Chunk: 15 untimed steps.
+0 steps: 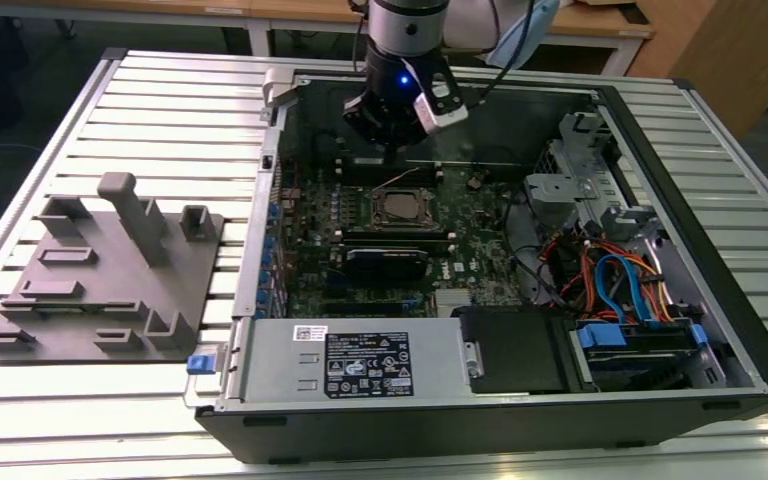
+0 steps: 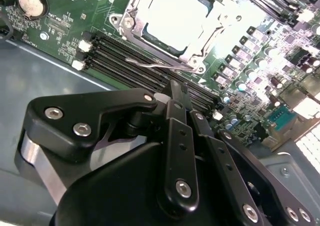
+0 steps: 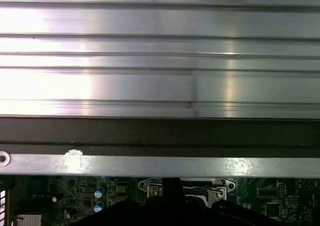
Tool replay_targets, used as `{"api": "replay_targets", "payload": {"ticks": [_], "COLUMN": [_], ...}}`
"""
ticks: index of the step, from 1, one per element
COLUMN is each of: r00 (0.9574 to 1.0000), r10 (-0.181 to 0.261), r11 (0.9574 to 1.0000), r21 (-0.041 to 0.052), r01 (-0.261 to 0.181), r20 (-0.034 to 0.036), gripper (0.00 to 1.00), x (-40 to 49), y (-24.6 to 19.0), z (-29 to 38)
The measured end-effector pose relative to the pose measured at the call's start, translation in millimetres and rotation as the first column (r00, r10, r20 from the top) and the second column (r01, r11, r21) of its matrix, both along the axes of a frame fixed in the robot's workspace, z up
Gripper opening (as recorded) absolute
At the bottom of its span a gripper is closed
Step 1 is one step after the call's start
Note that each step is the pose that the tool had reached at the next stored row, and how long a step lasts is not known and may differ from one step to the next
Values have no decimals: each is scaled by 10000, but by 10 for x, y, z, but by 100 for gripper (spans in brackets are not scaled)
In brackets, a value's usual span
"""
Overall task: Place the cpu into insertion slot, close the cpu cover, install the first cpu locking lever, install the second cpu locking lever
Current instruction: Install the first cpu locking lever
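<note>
1. Cpu (image 2: 175,16): one silvery square chip, lying flat in the one insertion slot (image 1: 404,208) on the green motherboard (image 2: 65,31), inside one open computer case (image 1: 491,435).
2. One cpu cover (image 2: 134,17), a silvery frame, lies down around the chip, whose top shows through its window.
3. One thin wire locking lever (image 2: 150,64) runs along the socket edge beside the long black memory slots (image 2: 120,51); I cannot tell whether it is latched.
4. One black hand (image 2: 177,92) hovers near that lever, its fingers pressed together, clear of the chip.
5. The case sits on one slatted metal worktop (image 1: 157,120), with one grey fixture block (image 1: 104,280) on the exterior view's left.
</note>
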<state>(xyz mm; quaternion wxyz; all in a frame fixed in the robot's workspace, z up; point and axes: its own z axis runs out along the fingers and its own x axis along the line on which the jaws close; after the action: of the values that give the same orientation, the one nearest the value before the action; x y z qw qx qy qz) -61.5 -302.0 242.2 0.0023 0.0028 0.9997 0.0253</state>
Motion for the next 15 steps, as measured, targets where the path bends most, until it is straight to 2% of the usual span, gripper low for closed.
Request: {"api": "replay_targets", "payload": {"ticks": [15], "r00": [10000], "r10": [-15], "r11": [10000], "r21": [0], "r01": [15], "r20": [0], "gripper": [10], "x": [20], "y": [0], "z": [-21]}}
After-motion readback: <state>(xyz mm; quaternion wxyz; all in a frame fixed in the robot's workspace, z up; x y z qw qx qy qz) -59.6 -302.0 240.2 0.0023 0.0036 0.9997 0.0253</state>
